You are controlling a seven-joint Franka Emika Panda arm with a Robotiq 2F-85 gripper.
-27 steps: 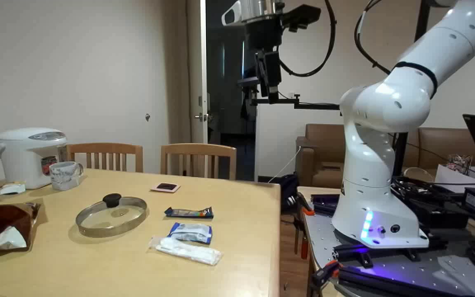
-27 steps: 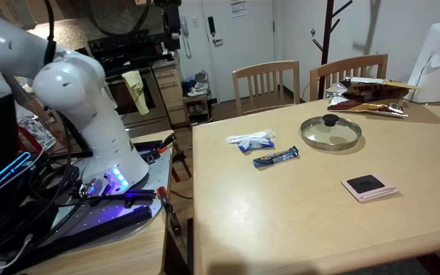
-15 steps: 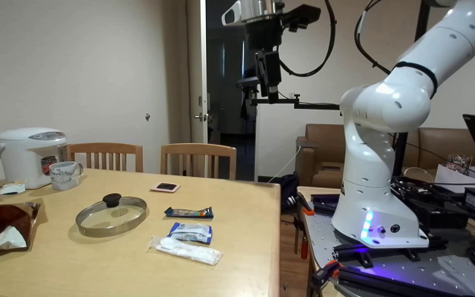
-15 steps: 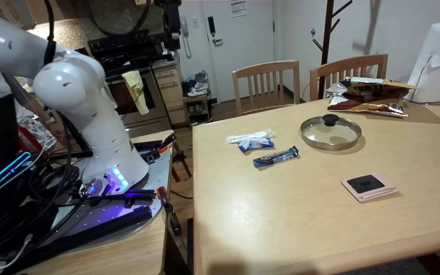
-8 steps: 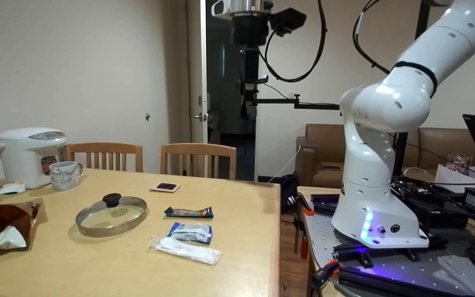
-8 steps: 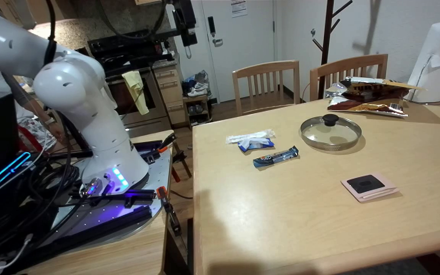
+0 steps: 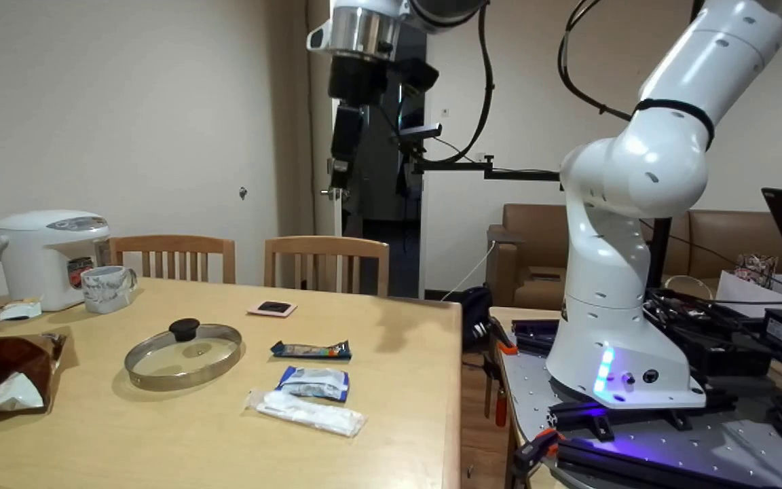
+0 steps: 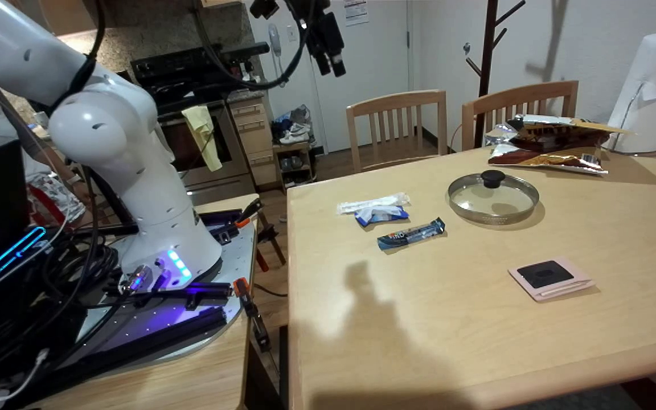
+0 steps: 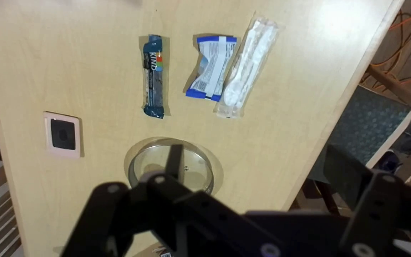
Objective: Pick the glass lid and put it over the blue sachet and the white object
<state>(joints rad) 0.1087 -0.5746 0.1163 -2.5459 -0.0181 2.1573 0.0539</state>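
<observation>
Hanging well above the table (image 8: 533,341), the gripper (image 9: 256,164) stands released, its jaws spread wide; the glass lid (image 8: 493,200) sits flat on the table, apart from the blue sachet (image 9: 213,66), which lies between the dark wrapped bar (image 9: 153,76) and, just beside it, the white object (image 9: 247,67)

On your pale wooden bench (image 7: 174,438) you have a narrow dark-blue bar wrapper (image 9: 153,78) printed KIND, lying flat, and, well apart from it, a flat pale-pink square piece (image 8: 549,278) with a black panel. In an exterior view you can see a grey-and-white marbled mug (image 7: 106,290) just beside a rounded white appliance (image 7: 45,261) with a grey top panel. In an exterior view you find a crumpled brown-and-silver foil bag (image 8: 558,142) near an upright white paper roll (image 8: 650,94). Past the bench's edge you see slatted light-wood chairs (image 7: 326,244), and a pale-yellow cloth (image 8: 203,138) hangs over a steel-fronted oven (image 8: 236,149).
</observation>
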